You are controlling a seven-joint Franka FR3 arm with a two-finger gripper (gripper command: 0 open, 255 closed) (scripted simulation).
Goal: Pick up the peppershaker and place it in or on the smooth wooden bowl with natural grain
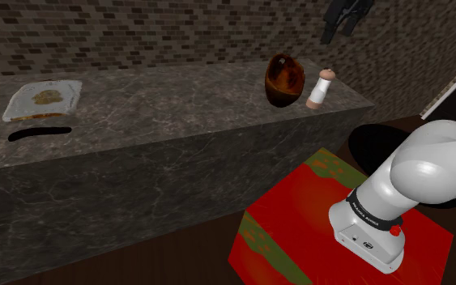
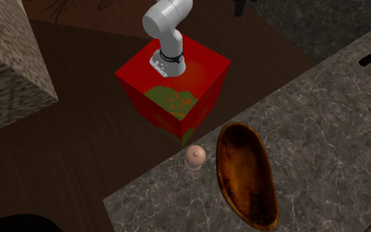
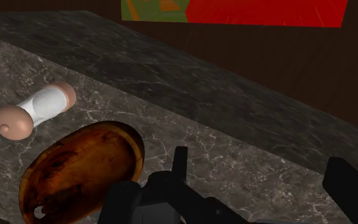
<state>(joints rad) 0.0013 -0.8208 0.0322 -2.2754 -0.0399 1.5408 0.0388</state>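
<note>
One oblong dark wooden bowl [image 2: 246, 174] sits on the grey marbled bench [image 1: 153, 105], its glossy hollow bare. Just beside it, near the bench edge that faces the red stand [image 2: 177, 86], the white peppershaker [image 2: 195, 157] with tan ends stands upright. A small-brick wall [image 1: 137, 32] backs the bench, and a pale tray [image 1: 44, 99] lies well apart. The tool [image 3: 231, 178] hangs above, fingers spread wide, holding nothing.

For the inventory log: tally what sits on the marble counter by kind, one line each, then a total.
Pepper shaker: 1
Wooden bowl: 1
Flat pale tray: 1
Small black object: 1
Total: 4
</note>
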